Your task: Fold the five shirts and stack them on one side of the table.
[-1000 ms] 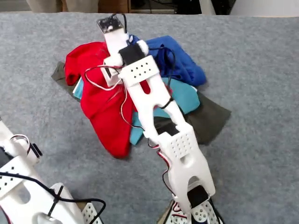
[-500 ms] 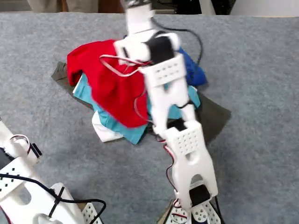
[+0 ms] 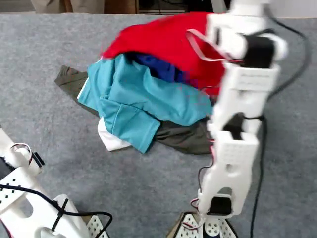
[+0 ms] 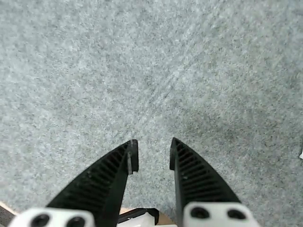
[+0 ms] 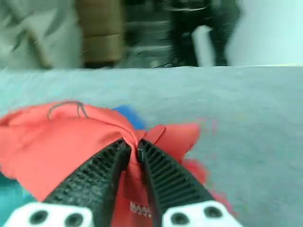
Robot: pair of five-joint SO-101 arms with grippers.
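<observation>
My right gripper (image 5: pixel 134 144) is shut on a bunched fold of the red shirt (image 5: pixel 71 137). In the high view the red shirt (image 3: pixel 163 39) hangs lifted over the far part of the pile, beside the right arm (image 3: pixel 240 94). Under it lie a teal shirt (image 3: pixel 148 96), a blue shirt (image 3: pixel 158 68), an olive shirt (image 3: pixel 183 138) and a white shirt (image 3: pixel 111 141), all crumpled together. My left gripper (image 4: pixel 150 156) is open over the bare grey table cover (image 4: pixel 151 61), with nothing between its fingers. The left arm (image 3: pixel 29 208) sits at the near left corner.
Grey felt-like cover (image 3: pixel 59 148) spreads over the whole table. Open room lies to the left of the pile and along the right side (image 3: pixel 292 148). Furniture and clutter stand beyond the far edge (image 5: pixel 142 28).
The right arm has swung up and to the right, pulling the red shirt off the left of the pile and uncovering the teal and white shirts. The left arm has kept still.
</observation>
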